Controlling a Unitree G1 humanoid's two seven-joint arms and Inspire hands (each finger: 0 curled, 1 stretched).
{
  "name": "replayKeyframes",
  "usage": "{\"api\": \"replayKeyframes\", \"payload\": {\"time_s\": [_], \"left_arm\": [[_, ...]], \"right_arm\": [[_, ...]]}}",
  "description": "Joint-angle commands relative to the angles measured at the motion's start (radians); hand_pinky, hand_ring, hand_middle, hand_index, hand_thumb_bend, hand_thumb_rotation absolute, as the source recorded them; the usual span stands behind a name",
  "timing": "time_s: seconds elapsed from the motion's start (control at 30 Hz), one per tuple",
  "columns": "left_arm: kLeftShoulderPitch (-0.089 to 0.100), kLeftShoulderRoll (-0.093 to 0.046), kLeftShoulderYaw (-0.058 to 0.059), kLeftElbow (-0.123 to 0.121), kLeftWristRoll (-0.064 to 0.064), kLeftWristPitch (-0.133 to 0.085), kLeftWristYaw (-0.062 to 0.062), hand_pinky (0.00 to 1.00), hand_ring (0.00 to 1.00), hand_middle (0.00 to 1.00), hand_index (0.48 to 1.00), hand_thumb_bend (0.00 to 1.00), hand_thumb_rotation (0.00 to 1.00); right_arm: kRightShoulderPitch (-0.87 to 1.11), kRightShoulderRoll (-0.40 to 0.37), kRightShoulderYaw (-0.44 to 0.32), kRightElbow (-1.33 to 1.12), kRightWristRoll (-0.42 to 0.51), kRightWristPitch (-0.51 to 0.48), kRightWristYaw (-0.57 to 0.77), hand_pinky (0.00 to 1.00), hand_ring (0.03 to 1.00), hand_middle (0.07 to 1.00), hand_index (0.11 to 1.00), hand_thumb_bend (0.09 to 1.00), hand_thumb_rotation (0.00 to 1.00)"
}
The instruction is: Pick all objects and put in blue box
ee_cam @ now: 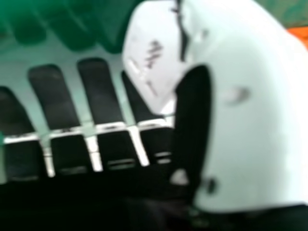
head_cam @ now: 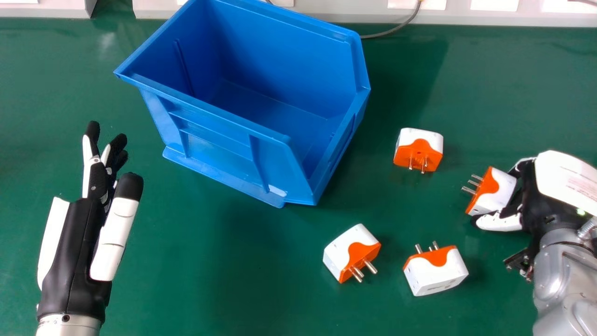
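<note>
"At the right side of the head view, what's in the right hand?"

"One white-and-orange plug adapter, pinched between thumb and fingers, prongs facing away from the palm. Whether it touches the table, I can't tell."

"And the others?"

"Three, all outside the box. The far adapter sits beyond the held one, toward the box; the near-right adapter and near-left adapter lie closer to us, apart from each other."

"Where's the blue box?"

"Farther left, upright on the green tabletop. Behind it runs a pale ledge, with a thin cable."

"Left hand?"

"Far left, open, fingers extended."
</note>
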Motion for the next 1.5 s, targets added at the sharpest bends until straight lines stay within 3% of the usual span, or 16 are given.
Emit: {"api": "replayKeyframes", "payload": {"time_s": [0.0,0.27,0.53,0.57,0.63,0.67,0.7,0.77,0.83,1.03,1.13,1.27,1.3,1.37,1.47], "left_arm": [[-0.006,0.011,0.008,-0.022,-0.001,-0.008,0.005,0.96,0.99,1.0,0.999,0.81,1.0],[-0.014,0.015,0.009,-0.007,-0.005,-0.015,-0.002,0.95,0.99,1.0,1.0,0.8,1.0],[-0.015,0.018,0.009,-0.016,-0.014,-0.001,-0.009,0.95,0.99,1.0,1.0,0.8,1.0],[-0.016,0.018,0.01,-0.016,-0.016,0.0,-0.01,0.95,0.99,1.0,1.0,0.8,1.0],[-0.017,0.017,0.01,-0.016,-0.019,0.002,-0.011,0.95,0.99,1.0,1.0,0.8,1.0],[-0.017,0.016,0.009,-0.017,-0.019,0.003,-0.01,0.95,0.99,1.0,1.0,0.81,1.0],[-0.017,0.015,0.009,-0.018,-0.019,0.004,-0.01,0.96,0.99,1.0,1.0,0.81,1.0],[-0.016,0.012,0.008,-0.021,-0.017,0.005,-0.007,0.96,0.99,1.0,1.0,0.81,1.0],[-0.015,0.01,0.006,-0.023,-0.012,0.004,-0.004,0.96,0.99,1.0,1.0,0.82,1.0],[-0.01,0.003,0.0,-0.029,0.003,0.004,0.008,0.96,0.99,1.0,1.0,0.82,1.0],[-0.008,0.001,0.0,-0.032,0.009,0.004,0.013,0.95,0.99,1.0,1.0,0.81,1.0],[-0.004,-0.004,-0.001,-0.034,0.014,0.003,0.018,0.95,0.99,1.0,1.0,0.81,1.0],[-0.004,-0.005,-0.001,-0.035,0.015,0.003,0.018,0.95,0.99,1.0,1.0,0.81,1.0],[-0.003,-0.006,-0.001,-0.033,0.015,0.002,0.019,0.95,0.99,1.0,0.998,0.81,1.0],[-0.002,-0.006,-0.003,-0.035,0.023,0.003,0.026,0.94,0.99,0.99,0.997,0.81,1.0]], "right_arm": [[0.028,0.004,-0.011,-0.052,-0.012,0.018,-0.008,0.49,0.559,0.621,0.59,0.397,0.33],[0.104,0.029,-0.058,-0.244,-0.016,0.069,-0.018,0.52,0.589,0.643,0.61,0.413,0.34],[0.12,0.046,-0.067,-0.455,-0.063,0.077,-0.014,0.45,0.53,0.606,0.561,0.411,0.33],[0.112,0.046,-0.068,-0.464,-0.063,0.063,-0.019,0.38,0.449,0.541,0.498,0.411,0.32],[0.092,0.052,-0.067,-0.492,-0.058,0.035,-0.021,0.36,0.423,0.52,0.477,0.41,0.32],[0.083,0.056,-0.067,-0.503,-0.057,0.024,-0.021,0.22,0.274,0.361,0.338,0.426,0.28],[0.074,0.06,-0.067,-0.511,-0.053,0.011,-0.02,0.14,0.199,0.277,0.271,0.435,0.25],[0.052,0.065,-0.066,-0.52,-0.047,-0.018,-0.014,0.05,0.106,0.177,0.199,0.444,0.19],[0.027,0.068,-0.062,-0.52,-0.049,-0.044,-0.008,0.03,0.086,0.16,0.191,0.443,0.17],[-0.08,0.078,-0.022,-0.479,-0.066,-0.089,0.028,0.04,0.093,0.164,0.19,0.44,0.15],[-0.144,0.094,0.011,-0.452,-0.091,-0.079,0.06,0.18,0.229,0.294,0.284,0.417,0.16],[-0.235,0.135,0.043,-0.393,-0.101,-0.072,0.086,0.07,0.132,0.204,0.203,0.43,0.14],[-0.246,0.141,0.048,-0.386,-0.106,-0.069,0.091,0.09,0.153,0.23,0.226,0.424,0.15],[-0.282,0.153,0.064,-0.356,-0.116,-0.066,0.098,0.19,0.271,0.366,0.335,0.405,0.19],[-0.355,0.185,0.096,-0.28,-0.125,-0.076,0.105,0.17,0.241,0.352,0.35,0.405,0.2]]}}
